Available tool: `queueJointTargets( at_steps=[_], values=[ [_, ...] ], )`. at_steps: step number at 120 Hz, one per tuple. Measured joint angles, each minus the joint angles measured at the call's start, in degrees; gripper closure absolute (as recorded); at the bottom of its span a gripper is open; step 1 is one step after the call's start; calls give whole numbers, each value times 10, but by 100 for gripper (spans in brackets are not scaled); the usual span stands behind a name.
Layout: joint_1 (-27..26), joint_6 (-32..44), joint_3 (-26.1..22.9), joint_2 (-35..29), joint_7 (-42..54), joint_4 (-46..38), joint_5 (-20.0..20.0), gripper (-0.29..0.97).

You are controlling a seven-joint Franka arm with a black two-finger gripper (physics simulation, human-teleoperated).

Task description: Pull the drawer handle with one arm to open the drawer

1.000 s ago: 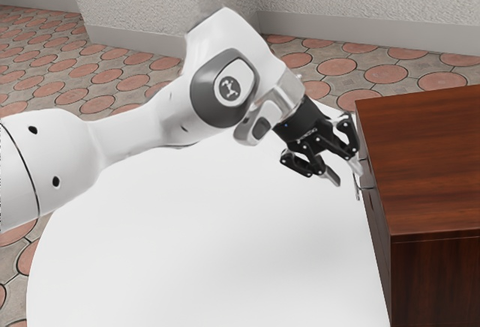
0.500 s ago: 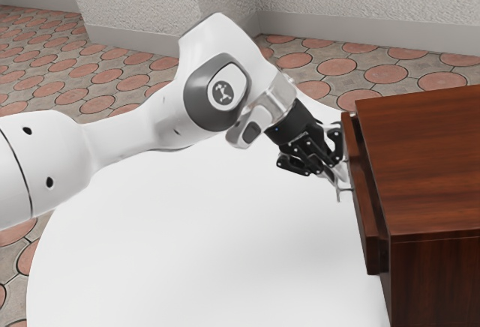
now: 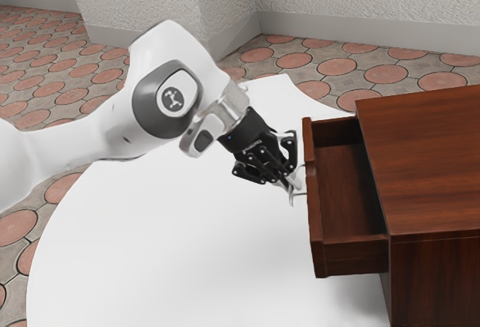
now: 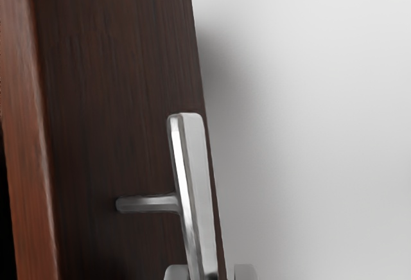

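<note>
Wooden drawer (image 3: 349,192) stands well out, claw (image 3: 291,172) clamped on the metal handle (image 4: 191,190). Pull crooked and that grip could slip.

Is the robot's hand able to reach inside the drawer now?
Probably yes. The drawer is pulled well out and open on top. The gripper grips the handle just outside, so it would have to let go first.

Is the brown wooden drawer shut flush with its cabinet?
No, the drawer stands pulled out from the cabinet, its hollow inside showing.
</note>
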Motion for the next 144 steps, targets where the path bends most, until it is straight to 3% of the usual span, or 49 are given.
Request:
queueJointTargets(
  at_steps=[66,144],
  values=[
    [21,-1,25,-85,11,-89,10,73],
    [4,-1,39,-107,13,-109,13,68]
  ],
)
